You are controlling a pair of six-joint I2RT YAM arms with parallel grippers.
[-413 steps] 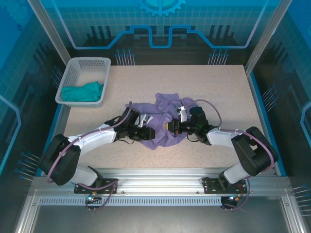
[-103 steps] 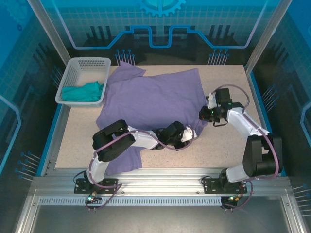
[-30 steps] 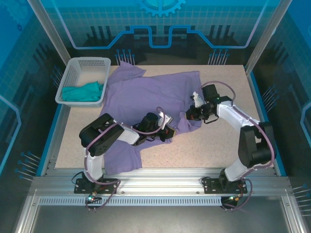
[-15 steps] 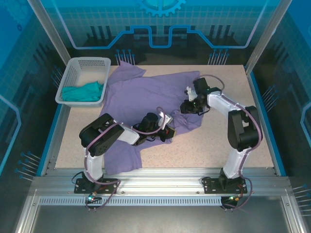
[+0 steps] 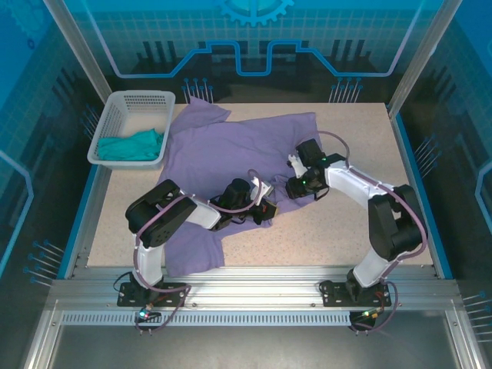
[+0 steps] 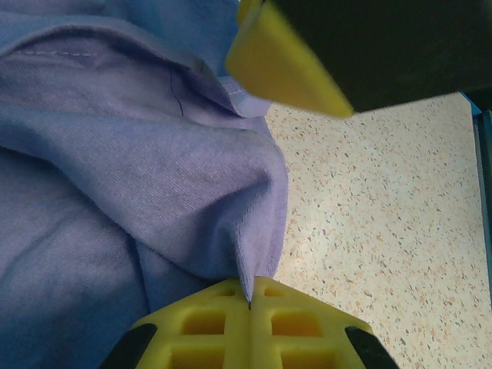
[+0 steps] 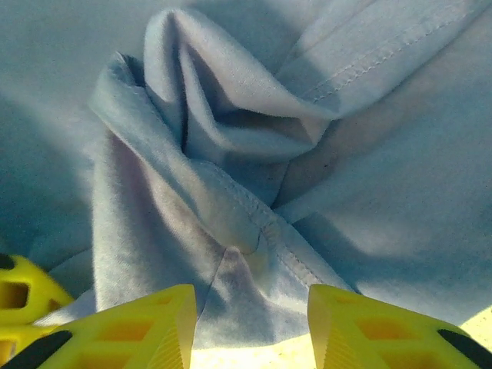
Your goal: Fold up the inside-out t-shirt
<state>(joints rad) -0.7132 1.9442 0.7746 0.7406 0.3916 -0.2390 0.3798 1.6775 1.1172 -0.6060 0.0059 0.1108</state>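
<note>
The inside-out t-shirt [image 5: 223,154] is lavender-purple and lies spread over the table's back and middle, with a flap hanging toward the near left. My left gripper [image 5: 267,209] is shut on a pinch of its edge; in the left wrist view the yellow fingers [image 6: 250,296] meet on a peak of cloth [image 6: 131,169]. My right gripper [image 5: 294,184] stands open just to the right, low over a bunched, stitched hem [image 7: 261,223]. Its fingers [image 7: 251,327] straddle that fold without closing on it. No print or label shows.
A white basket [image 5: 123,108] at the back left holds a teal-green garment [image 5: 129,144]. Bare speckled table [image 5: 346,231] lies to the right and near front. The two grippers are close together; one right-gripper finger [image 6: 284,61] shows in the left wrist view.
My right gripper has opened and let go of the shirt's edge, shifting across the cloth. The left gripper has shut on the cloth.
</note>
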